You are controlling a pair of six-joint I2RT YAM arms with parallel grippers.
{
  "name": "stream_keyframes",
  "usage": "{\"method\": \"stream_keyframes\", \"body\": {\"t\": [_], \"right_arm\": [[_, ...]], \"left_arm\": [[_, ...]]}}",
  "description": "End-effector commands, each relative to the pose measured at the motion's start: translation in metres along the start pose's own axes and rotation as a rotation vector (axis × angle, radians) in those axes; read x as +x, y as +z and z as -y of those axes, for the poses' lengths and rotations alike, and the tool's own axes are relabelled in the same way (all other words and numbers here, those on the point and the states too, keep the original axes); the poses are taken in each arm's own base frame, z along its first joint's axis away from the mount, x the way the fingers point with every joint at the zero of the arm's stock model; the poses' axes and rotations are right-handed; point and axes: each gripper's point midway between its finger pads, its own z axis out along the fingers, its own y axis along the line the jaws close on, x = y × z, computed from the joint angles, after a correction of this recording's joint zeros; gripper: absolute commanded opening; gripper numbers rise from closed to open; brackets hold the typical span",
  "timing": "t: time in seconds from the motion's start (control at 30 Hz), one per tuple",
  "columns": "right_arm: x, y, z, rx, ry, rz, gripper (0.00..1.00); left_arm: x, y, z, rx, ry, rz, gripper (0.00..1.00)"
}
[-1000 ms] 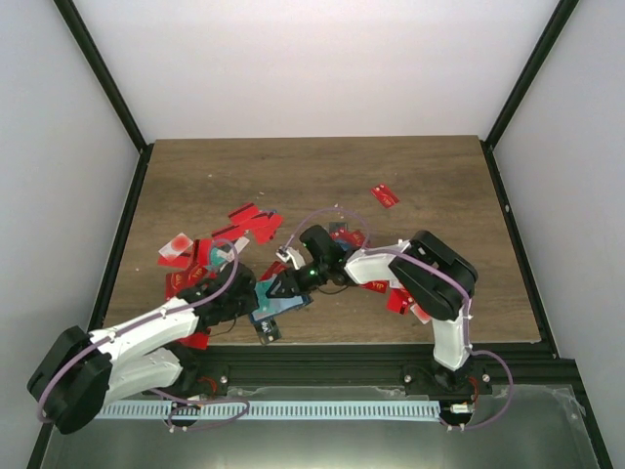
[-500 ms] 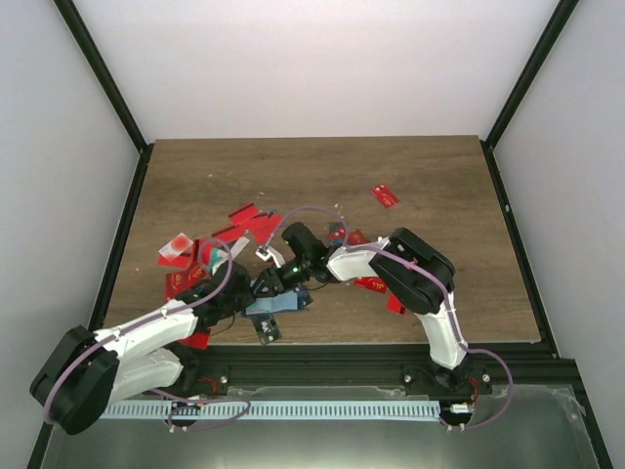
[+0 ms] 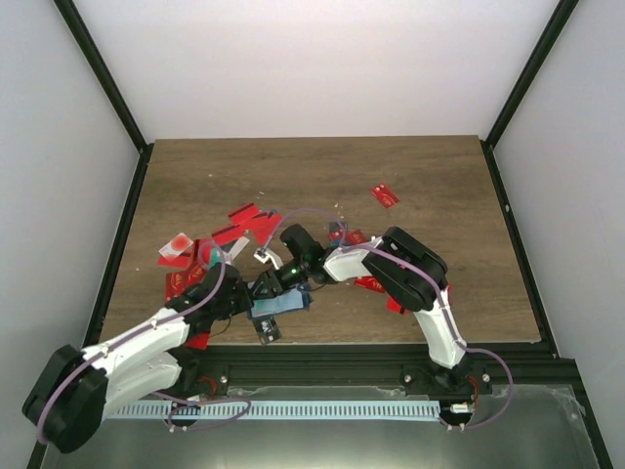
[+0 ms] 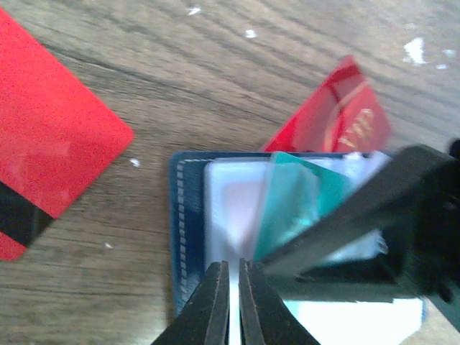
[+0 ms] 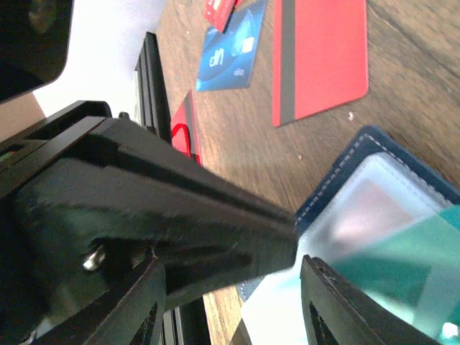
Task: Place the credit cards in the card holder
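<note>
Your left jaws are clenched at the near edge of the open card holder (image 4: 188,215), lying flat on the desk (image 4: 215,86). A teal card (image 4: 291,205) rests tilted on its clear pocket beneath the right jaws; whether they grasp it is unclear.

Both arms are white shells with black joints: left arm (image 3: 132,344), right arm (image 3: 441,327). A lilac cable (image 3: 311,209) loops along each, back from the pincer. The left gripper (image 4: 230,287) has slim black tapered fingers (image 4: 207,310); a green light (image 3: 292,267) glows just behind the right gripper (image 3: 273,283)
</note>
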Motion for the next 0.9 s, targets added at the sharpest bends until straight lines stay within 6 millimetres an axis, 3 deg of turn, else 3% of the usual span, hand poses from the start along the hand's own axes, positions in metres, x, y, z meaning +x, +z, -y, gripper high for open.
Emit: {"method": "stream_keyframes", "body": {"t": [0.0,0.2,0.3,0.37,0.43,0.53,0.7,0.87], "right_arm": [[-0.010,-0.004,-0.014,-0.040,-0.052,0.024,0.53],[-0.042,-0.046,-0.063,-0.048,-0.149,0.103,0.54],[-0.050,-0.070,-0.069,0.019,-0.152,0.159,0.54],[-0.054,-0.089,-0.055,0.137,-0.120,0.219,0.54],[-0.052,-0.108,-0.028,0.329,-0.074,0.278,0.54],[-0.032,-0.129,0.005,0.534,-0.014,0.297,0.54],[0.008,-0.128,0.020,0.585,0.051,0.232,0.54],[0.016,-0.094,-0.011,0.419,-0.013,0.175,0.53]], "left_arm": [[0.005,-0.016,0.020,0.128,0.054,-0.011,0.09],[-0.005,-0.031,0.029,0.159,0.060,0.029,0.10],[-0.008,-0.033,0.033,0.164,0.071,0.036,0.12],[-0.008,-0.030,0.027,0.127,0.065,0.033,0.12],[-0.011,-0.028,0.018,0.071,0.053,0.040,0.12],[-0.015,-0.028,0.018,0.050,0.054,0.054,0.12],[-0.026,-0.027,0.021,0.004,0.103,0.069,0.16],[-0.028,-0.019,0.002,-0.129,0.078,0.059,0.26]]}}
